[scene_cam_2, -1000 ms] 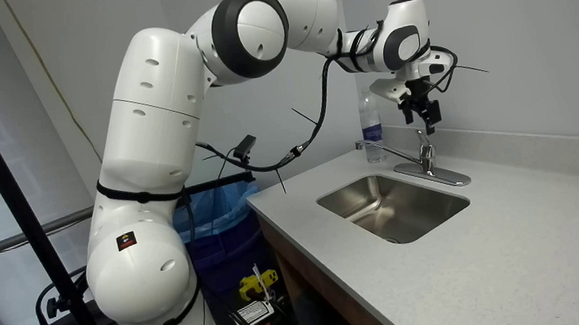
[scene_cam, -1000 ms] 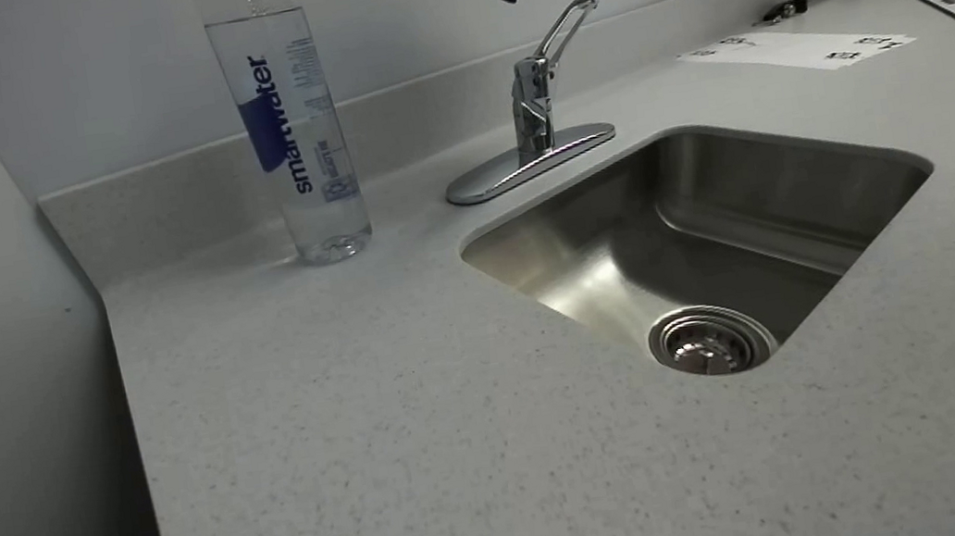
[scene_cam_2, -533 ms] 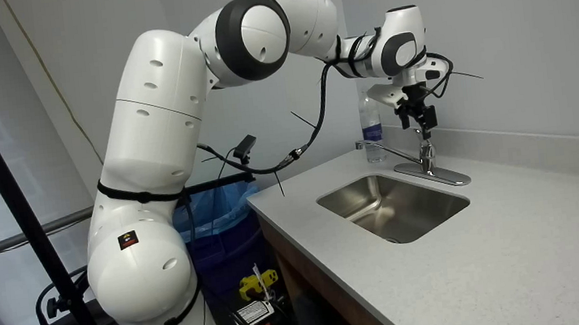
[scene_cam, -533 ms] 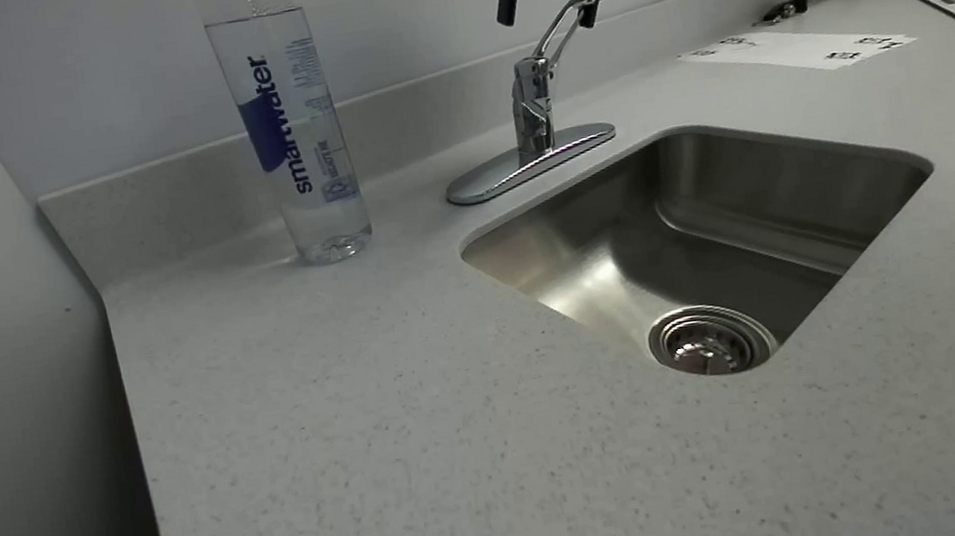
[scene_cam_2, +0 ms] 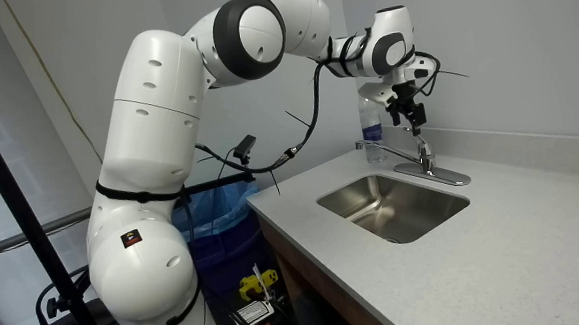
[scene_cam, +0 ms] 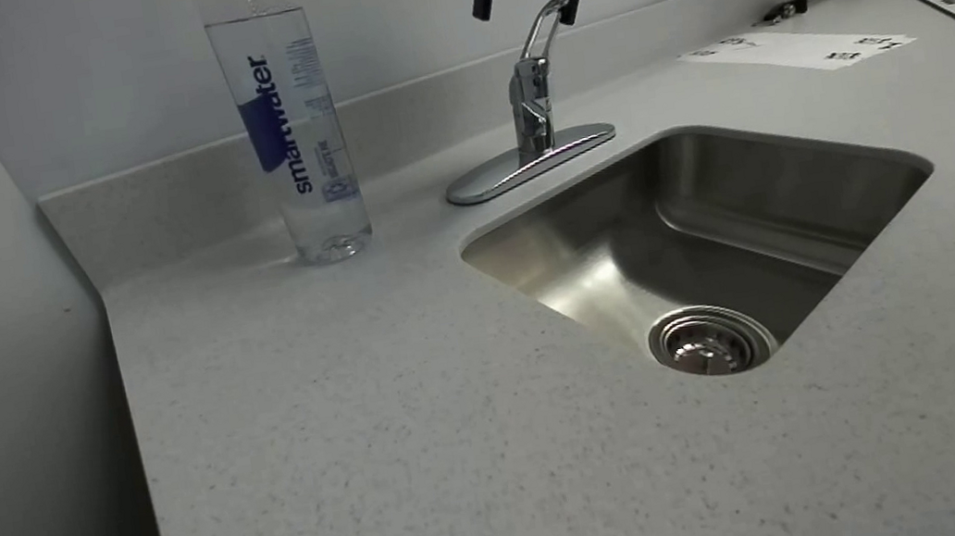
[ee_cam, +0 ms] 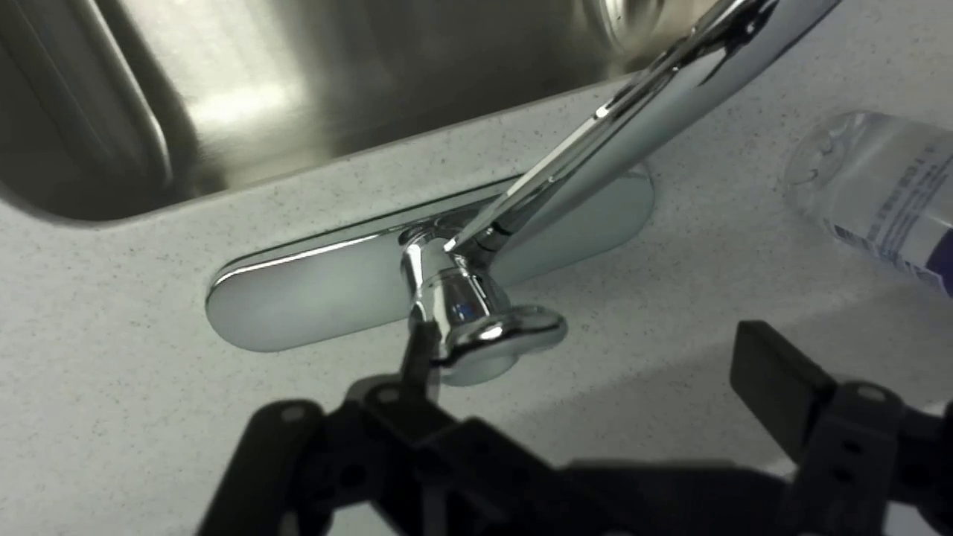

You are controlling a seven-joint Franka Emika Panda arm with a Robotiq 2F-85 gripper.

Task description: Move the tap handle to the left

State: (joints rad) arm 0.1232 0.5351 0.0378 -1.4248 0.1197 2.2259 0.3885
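The tap handle (scene_cam: 535, 28) is a slim chrome lever on top of the short chrome faucet body (scene_cam: 531, 106). It also shows in the wrist view (ee_cam: 510, 333), its tip leaning right there. My gripper (scene_cam: 528, 7) is open with its jaws wide apart. The handle's tip lies between them, close to one finger and far from the other. In the wrist view my gripper (ee_cam: 588, 333) has its left finger (ee_cam: 421, 350) against the handle's left side, seemingly touching. The right finger (ee_cam: 778, 383) is well apart. In an exterior view my gripper (scene_cam_2: 406, 124) partly hides the handle.
The long chrome spout (ee_cam: 633, 141) reaches out from the faucet body, also seen in an exterior view (scene_cam_2: 390, 148). A water bottle (scene_cam: 295, 135) stands beside the faucet. The steel sink (scene_cam: 763, 172) lies in front. A wall backs the counter (scene_cam: 367, 414).
My gripper lowered around the handle's tip, then moved left in both exterior views. The handle's tip swung left with it. The gripper stayed open.
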